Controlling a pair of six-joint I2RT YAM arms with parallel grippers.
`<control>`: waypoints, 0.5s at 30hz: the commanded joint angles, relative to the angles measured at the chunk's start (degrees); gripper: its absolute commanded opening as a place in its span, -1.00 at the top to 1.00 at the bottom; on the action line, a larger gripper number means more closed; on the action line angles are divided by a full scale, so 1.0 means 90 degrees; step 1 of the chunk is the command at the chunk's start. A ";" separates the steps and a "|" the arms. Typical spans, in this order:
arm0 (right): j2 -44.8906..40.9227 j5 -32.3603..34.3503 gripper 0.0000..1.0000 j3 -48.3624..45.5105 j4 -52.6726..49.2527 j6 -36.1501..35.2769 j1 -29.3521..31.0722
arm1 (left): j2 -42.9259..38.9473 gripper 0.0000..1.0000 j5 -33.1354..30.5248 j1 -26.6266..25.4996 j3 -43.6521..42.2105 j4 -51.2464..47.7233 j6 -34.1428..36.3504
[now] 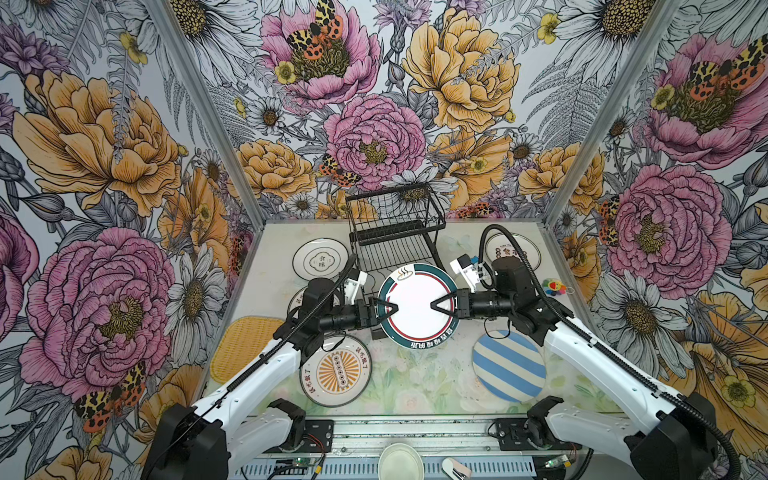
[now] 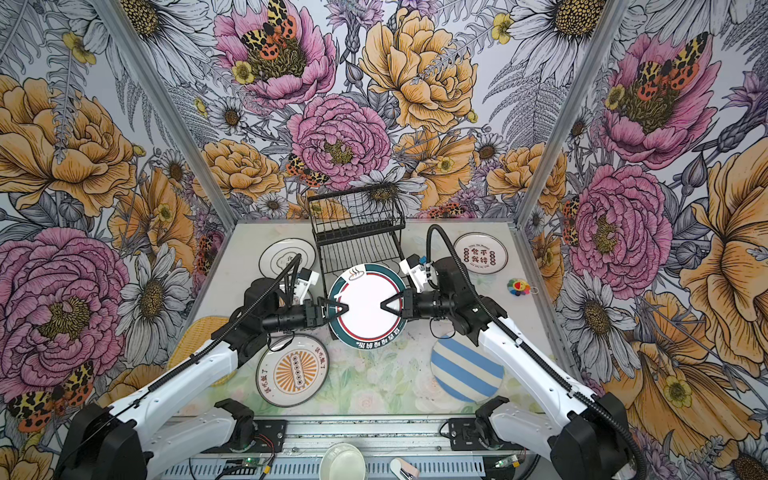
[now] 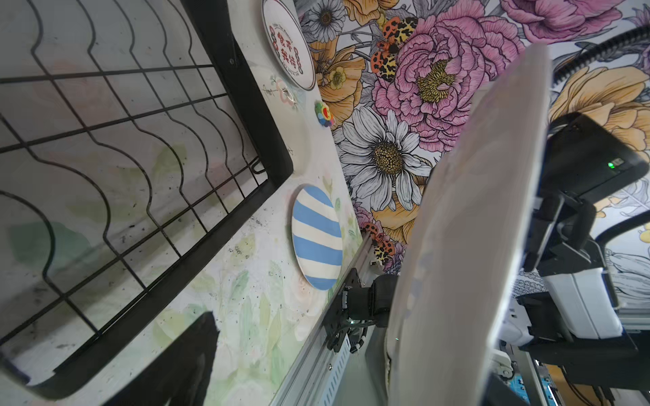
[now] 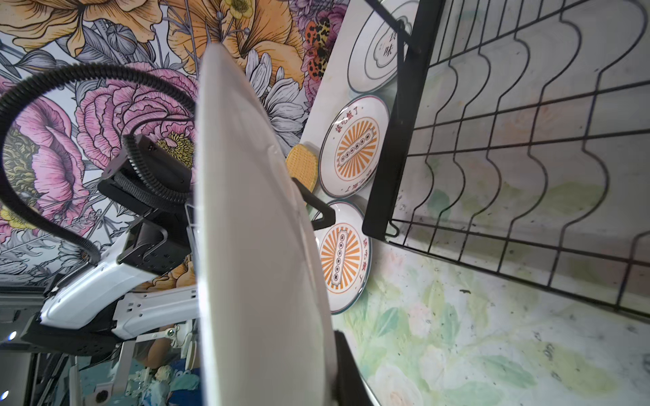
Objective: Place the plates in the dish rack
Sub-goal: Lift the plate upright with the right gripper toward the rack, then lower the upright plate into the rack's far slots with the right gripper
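Now plate [image 1: 417, 309]: teal-rimmed, face up, raised over the front tier of the rack [image 1: 395, 232].
Right gripper [image 1: 433, 306]: clamped on the plate's right rim.
Left gripper [image 1: 395, 308]: jaws spread wide astride the left rim, one finger [image 3: 176, 369] well clear of it.

**Legible markings.** Far-left plate [image 1: 321, 261]: black 食味 at centre. Far-right plate [image 2: 480, 252]: red 食不我待 at centre, with a line of smaller lettering above it, too small to read. Sunburst plate [image 1: 336, 371]: red 该吃饭了 printed twice on the rim. Teal-rimmed plate [image 1: 417, 305]: steaming-bowl sign on the far rim and white characters on the near rim, inverted and unreadable.
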 commanded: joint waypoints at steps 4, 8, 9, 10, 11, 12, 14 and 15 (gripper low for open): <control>0.0263 0.2115 1.00 0.1451 -0.0799 -0.0889 0.0012 | -0.0377 -0.97 -0.1087 0.0271 0.0403 -0.1424 0.0843; 0.0598 0.3408 1.00 0.2346 -0.1271 -0.1270 0.0009 | -0.0515 -0.97 -0.1724 0.0388 0.0446 -0.1621 0.0899; 0.0707 0.3658 1.00 0.2564 -0.1352 -0.1340 0.0015 | -0.0508 -0.97 -0.1852 0.0397 0.0482 -0.1665 0.0917; 0.0815 0.3929 1.00 0.2809 -0.1415 -0.1423 0.0012 | -0.0496 -0.97 -0.1963 0.0409 0.0527 -0.1703 0.0943; 0.0942 0.4173 1.00 0.3040 -0.1441 -0.1497 0.0008 | -0.0477 -0.97 -0.2063 0.0408 0.0562 -0.1713 0.0960; 0.1046 0.4351 1.00 0.3236 -0.1433 -0.1577 0.0012 | -0.0455 -0.97 -0.2118 0.0412 0.0592 -0.1709 0.0959; 0.1328 0.4802 1.00 0.3724 -0.1425 -0.1748 0.0018 | -0.0396 -0.97 -0.2204 0.0414 0.0654 -0.1704 0.0994; 0.1438 0.4985 1.00 0.3930 -0.1414 -0.1840 0.0018 | -0.0372 -0.97 -0.2240 0.0412 0.0678 -0.1696 0.1009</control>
